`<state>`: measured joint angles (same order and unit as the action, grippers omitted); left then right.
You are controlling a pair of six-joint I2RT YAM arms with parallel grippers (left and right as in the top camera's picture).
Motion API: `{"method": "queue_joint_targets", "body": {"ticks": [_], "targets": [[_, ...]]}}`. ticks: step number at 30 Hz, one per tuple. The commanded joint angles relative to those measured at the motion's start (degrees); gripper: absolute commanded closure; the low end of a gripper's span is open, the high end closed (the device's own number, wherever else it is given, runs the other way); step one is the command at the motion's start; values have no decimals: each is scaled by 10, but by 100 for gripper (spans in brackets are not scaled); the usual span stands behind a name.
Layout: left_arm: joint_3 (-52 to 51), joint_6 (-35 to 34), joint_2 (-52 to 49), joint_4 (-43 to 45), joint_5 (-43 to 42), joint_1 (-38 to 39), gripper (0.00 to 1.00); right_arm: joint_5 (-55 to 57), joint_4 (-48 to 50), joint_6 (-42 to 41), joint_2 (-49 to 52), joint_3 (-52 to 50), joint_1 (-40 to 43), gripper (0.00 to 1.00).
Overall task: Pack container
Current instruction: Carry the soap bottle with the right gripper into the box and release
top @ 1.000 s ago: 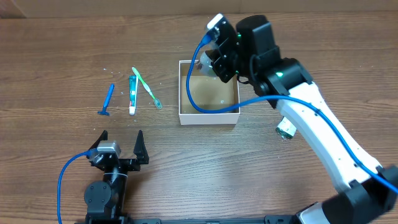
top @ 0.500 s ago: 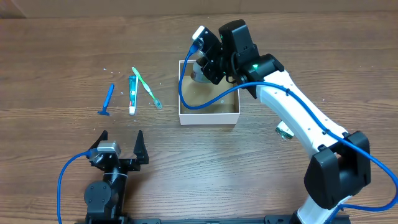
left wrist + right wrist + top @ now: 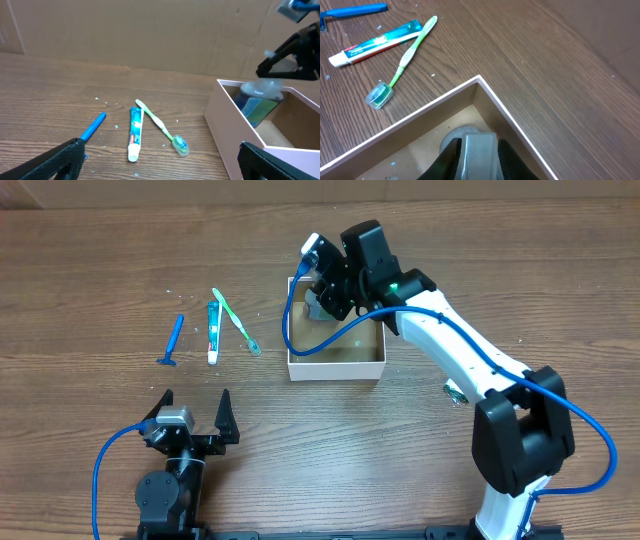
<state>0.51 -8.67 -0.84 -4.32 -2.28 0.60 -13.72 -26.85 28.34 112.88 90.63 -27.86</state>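
Right claw (image 3: 477, 155): clamped on a bottle (image 3: 259, 100), held inside the box (image 3: 335, 368) at its 11 o'clock corner.
Left claw (image 3: 195, 404): spread apart, at 7 o'clock on the bench (image 3: 90, 270).

The square shallow cardboard container (image 3: 335, 377) has white outer walls and rim and a plain brown inside. Within its walls, the clear plastic bottle (image 3: 257, 105) carries a blue and green label. Left of the container lie a teal toothpaste tube (image 3: 213, 332) with a white end and a red stripe, a light green plastic toothbrush (image 3: 236, 322) and a bright blue razor (image 3: 174, 342). Around the container, the wooden table (image 3: 100, 270) shows brown grain.
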Motion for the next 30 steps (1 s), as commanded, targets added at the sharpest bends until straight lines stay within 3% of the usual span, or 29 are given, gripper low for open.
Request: {"method": "queue_joint_targets", "body": {"ticks": [1,14,15,16,17,19,23,30], "targets": [[-2,-2,6,0,4,-6,0,-14,23,4,-5,16,-11,96],[-2,-2,6,0,4,-6,0,-14,48,2,-5,16,-17,94],[-2,-2,6,0,4,-6,0,-14,47,1,-5,16,-17,90],[-2,-2,6,0,4,-6,0,-14,47,-3,-5,16,-17,80],[-2,-2,6,0,4,-6,0,-14,49,-10,-5,16,-17,56],[-2,-2,6,0,4,-6,0,-14,52,-19,-5,16,-17,41],[-2,-2,6,0,4,-6,0,-14,57,-28,-3,16,-17,29],[-2,-2,6,0,4,-6,0,-14,60,-28,3,16,-17,27]]}}
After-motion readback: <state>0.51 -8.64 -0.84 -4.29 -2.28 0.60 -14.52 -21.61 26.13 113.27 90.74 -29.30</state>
